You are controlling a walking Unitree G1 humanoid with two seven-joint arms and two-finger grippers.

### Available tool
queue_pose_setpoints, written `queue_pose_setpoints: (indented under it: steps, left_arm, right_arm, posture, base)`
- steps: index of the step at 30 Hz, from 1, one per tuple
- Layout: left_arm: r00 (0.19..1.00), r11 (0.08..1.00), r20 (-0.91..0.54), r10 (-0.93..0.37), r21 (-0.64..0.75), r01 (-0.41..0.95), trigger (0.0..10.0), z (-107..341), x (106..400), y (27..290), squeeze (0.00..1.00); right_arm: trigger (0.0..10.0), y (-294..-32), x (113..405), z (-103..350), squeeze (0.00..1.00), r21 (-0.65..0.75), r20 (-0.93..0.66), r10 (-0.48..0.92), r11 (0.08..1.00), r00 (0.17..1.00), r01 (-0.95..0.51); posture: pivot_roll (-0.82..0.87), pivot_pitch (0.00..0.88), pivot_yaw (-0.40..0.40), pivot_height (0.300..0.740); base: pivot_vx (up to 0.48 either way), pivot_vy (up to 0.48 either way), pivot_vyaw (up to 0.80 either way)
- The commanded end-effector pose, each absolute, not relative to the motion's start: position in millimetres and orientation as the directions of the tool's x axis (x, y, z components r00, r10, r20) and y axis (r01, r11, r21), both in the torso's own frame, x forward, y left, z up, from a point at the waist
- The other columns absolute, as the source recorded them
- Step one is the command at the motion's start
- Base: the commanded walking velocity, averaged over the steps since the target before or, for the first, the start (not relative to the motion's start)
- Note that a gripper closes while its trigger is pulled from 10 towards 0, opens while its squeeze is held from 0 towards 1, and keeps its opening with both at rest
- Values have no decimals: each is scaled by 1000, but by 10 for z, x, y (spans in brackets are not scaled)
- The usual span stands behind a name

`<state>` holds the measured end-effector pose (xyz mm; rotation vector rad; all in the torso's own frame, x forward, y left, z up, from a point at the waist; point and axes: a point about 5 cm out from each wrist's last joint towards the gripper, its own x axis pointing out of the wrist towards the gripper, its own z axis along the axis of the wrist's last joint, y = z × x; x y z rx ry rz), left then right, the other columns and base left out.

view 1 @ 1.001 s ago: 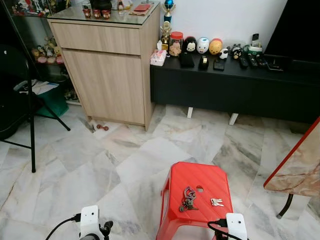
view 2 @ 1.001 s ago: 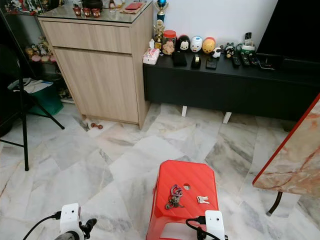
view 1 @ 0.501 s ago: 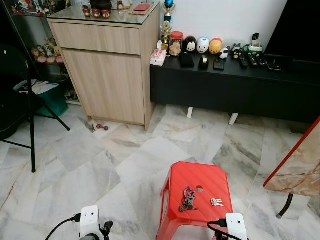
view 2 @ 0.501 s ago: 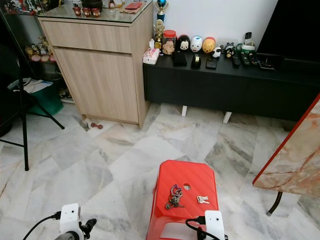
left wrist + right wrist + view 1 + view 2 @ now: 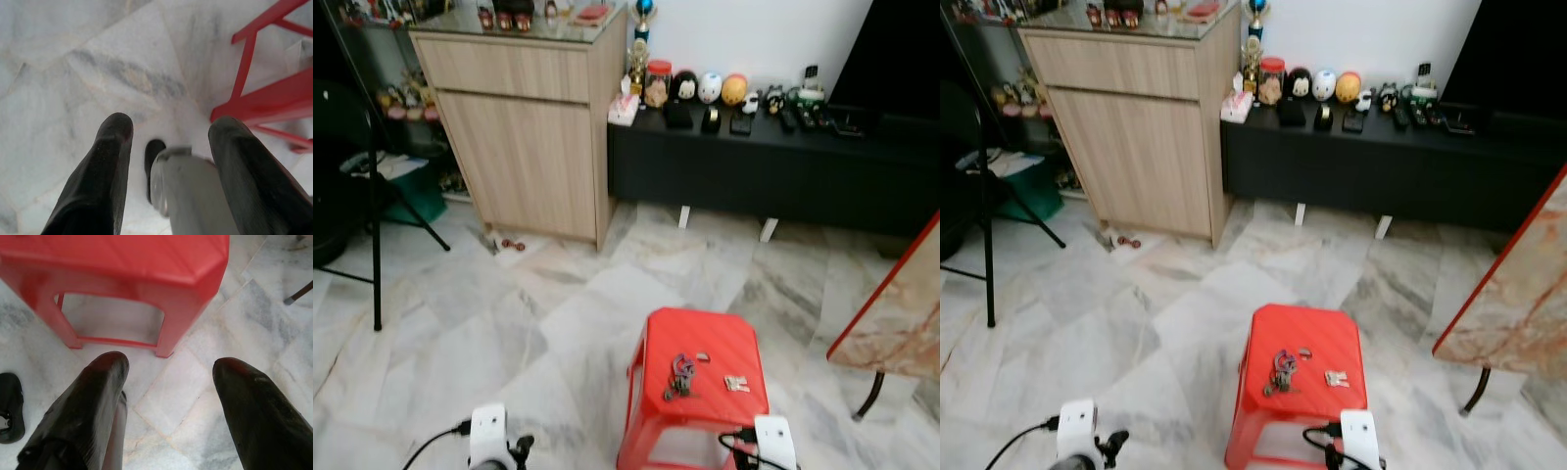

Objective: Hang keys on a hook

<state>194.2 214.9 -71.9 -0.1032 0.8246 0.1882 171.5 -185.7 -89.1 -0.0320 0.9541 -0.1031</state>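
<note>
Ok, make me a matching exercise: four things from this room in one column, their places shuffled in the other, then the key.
Things:
1. key bunch
2. small loose keys
3. tissue box
4. red stool

Places:
A. on the marble floor, just ahead of the robot
B. on the left end of the black TV console, beside the wooden cabinet
C. on the stool top, left of its centre hole
D. on the stool top, right of its centre hole

Pairs: 1-C, 2-D, 3-B, 4-A
</note>
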Motion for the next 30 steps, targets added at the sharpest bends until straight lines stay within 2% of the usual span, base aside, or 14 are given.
queue_pose_setpoints:
  steps: [1, 20, 30]
  left_arm:
    - [637, 979, -761, 124, -12, -205, 10000, -755, 1884, 2151, 0]
    - [629, 979, -770, 107, -28, -201, 10000, -773, 1863, 2123, 0]
    - [625, 980, -773, 109, -21, -197, 10000, -776, 1857, 2129, 0]
  right_arm:
    - [10000, -1866, 1712, -890, 0, -74, -811, -105, 994, 575, 78]
    - [10000, -1870, 1716, -886, 0, -69, -806, -102, 995, 583, 77]
    - [10000, -1865, 1719, -884, 0, -68, -804, -98, 995, 586, 74]
  posture:
    - [56, 0, -64, 654]
    - [62, 0, -70, 654]
    - [61, 0, -68, 654]
  base:
    - [0, 0, 0]
    - [0, 0, 0]
    - [336, 0, 0]
